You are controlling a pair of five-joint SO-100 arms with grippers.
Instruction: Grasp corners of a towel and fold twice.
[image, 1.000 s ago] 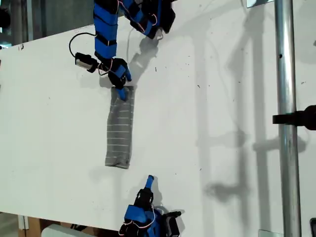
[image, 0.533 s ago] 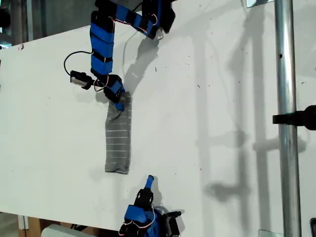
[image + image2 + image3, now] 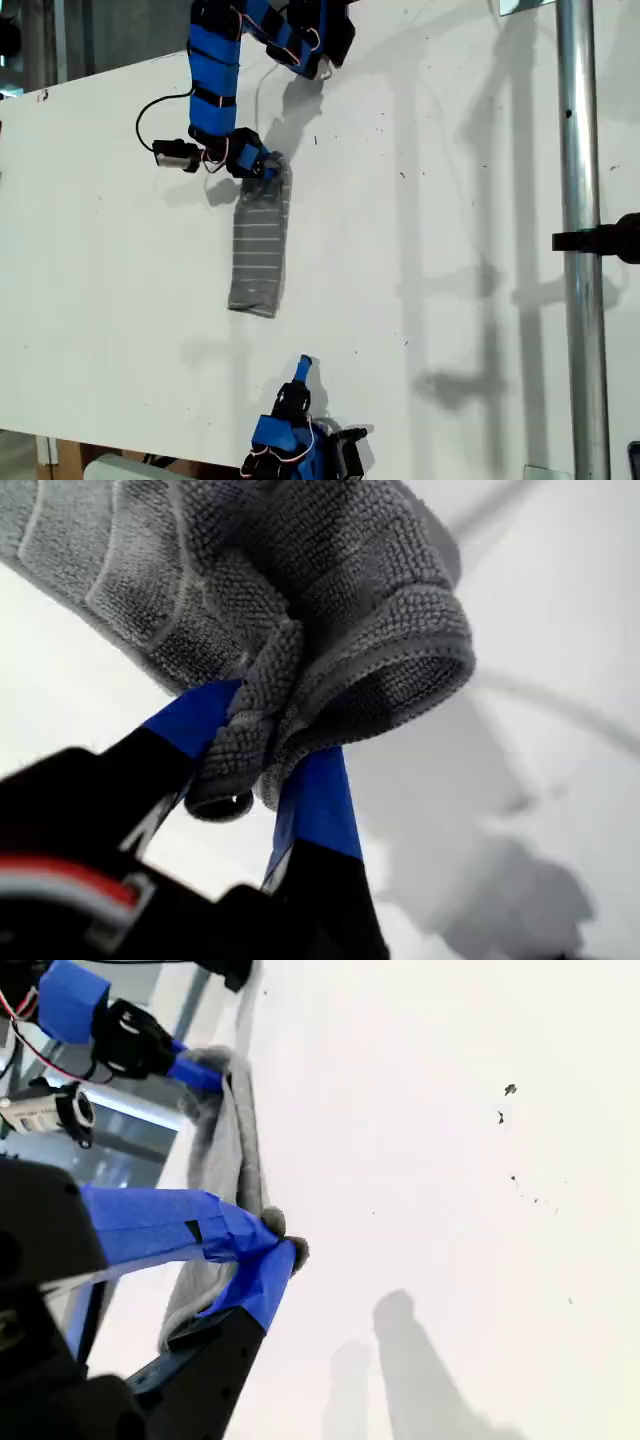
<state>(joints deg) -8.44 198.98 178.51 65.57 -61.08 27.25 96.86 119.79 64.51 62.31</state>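
On the white bench point(image 3: 450, 250), near the middle of the exterior view, the towel point(image 3: 259, 250) lies folded into a long narrow strip. Its far end is bunched up in my first gripper point(image 3: 268, 170), near the top of the exterior view. From the first wrist view I can see the two blue jaws pinched tight on a thick roll of grey cloth — more than one layer, I think. The rest of the strip trails flat on the bench toward the other arm.

My second gripper point(image 3: 272, 1250) holds nothing. Its jaws look closed with their tips touching, and it waits low in the exterior view, a little apart from the near end of the towel.

I think one fold is done and the second is still to come. Some things could go wrong from here:

- The cloth is soft and bunched, so a layer could slip out of my first gripper, and the fold would fall open.
- Only one end is held, so pulling may drag the whole strip instead of folding it.
- A crooked pull would twist the strip and the edges would not meet.
- My second gripper must open before it can pinch a corner — if it comes down closed, it will only push the towel away.
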